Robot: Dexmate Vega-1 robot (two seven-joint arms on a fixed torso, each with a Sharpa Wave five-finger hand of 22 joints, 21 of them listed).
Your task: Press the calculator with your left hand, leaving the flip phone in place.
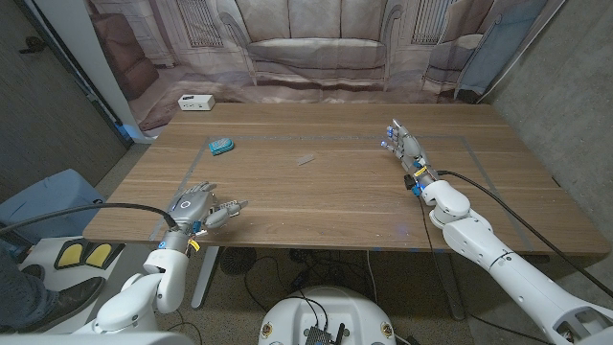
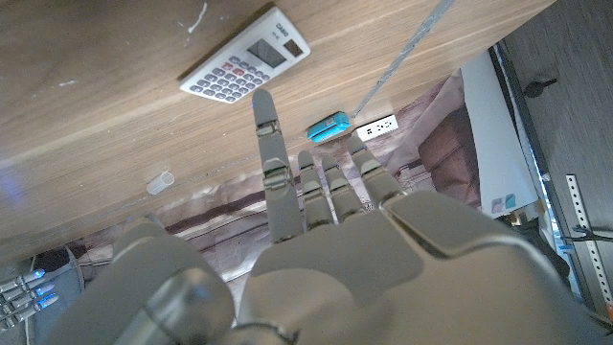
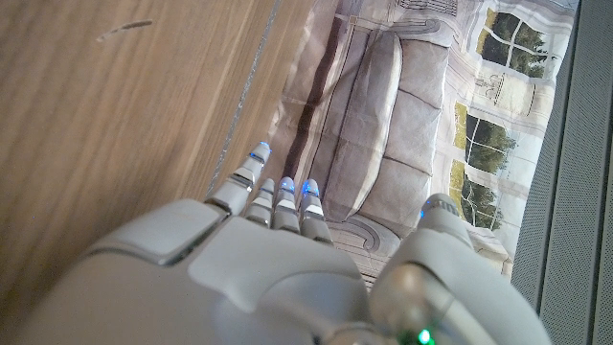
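One wooden worktop carries everything. The left robot hand is nearer, fingers apart and holding nothing. The calculator lies at its twelve o'clock, long axis slanted across the fingers. The teal flip phone sits beyond, around one o'clock.

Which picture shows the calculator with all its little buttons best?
The left wrist view: the calculator lies on the table with its keys and screen plain to see, beyond the left hand. In the head view that hand covers the spot, so I cannot make the calculator out there.
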